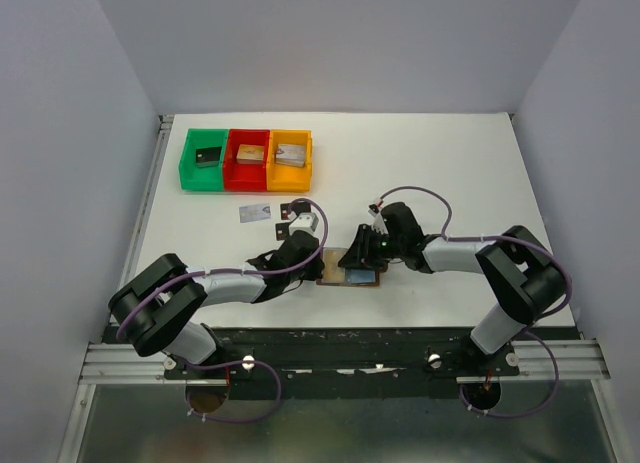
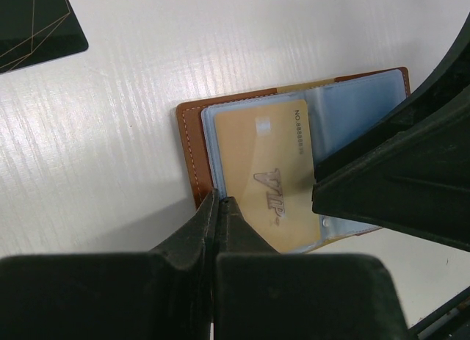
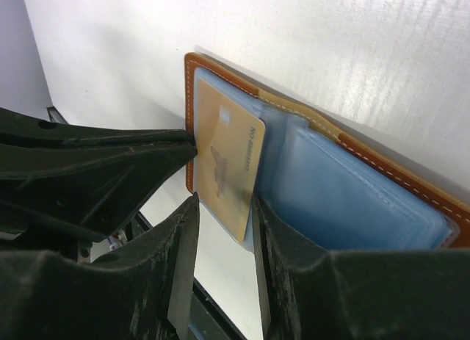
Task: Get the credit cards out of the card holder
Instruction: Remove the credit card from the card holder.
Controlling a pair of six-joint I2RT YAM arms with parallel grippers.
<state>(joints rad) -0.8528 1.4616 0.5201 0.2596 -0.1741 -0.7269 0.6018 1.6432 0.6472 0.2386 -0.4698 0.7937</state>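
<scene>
Card holder: brown leather card holder (image 2: pixel 189 145) lies open and flat on the white table (image 1: pixel 450 163), near-edge centre, between the two arm tips; light blue sleeves face up.
Gold card: gold-tan card (image 2: pixel 268 182), marked "VIP", sits in the left-hand sleeve, its right edge sticking out past the sleeve's edge.
Left gripper: left gripper (image 2: pixel 218 208) is closed, fingers together with no gap showing; tips touch the holder's 9 o'clock edge at the stitched border. Whether any leather is pinched between them cannot be told.
Right gripper: right gripper (image 3: pixel 225 202) stands at a narrow gap, one finger on each side of the gold card's protruding edge. Whether the pads actually press the card cannot be told.
Loose cards: silvery card (image 1: pixel 255 213) lies on the table at 10 o'clock from the holder, well apart; black card (image 2: pixel 33 20) lies near it, also clear of the holder.
Trays: green tray (image 1: pixel 187 168), red tray (image 1: pixel 247 181) and orange tray (image 1: pixel 290 183) stand touching in a row at 11 o'clock, far side, each holding one small block.
</scene>
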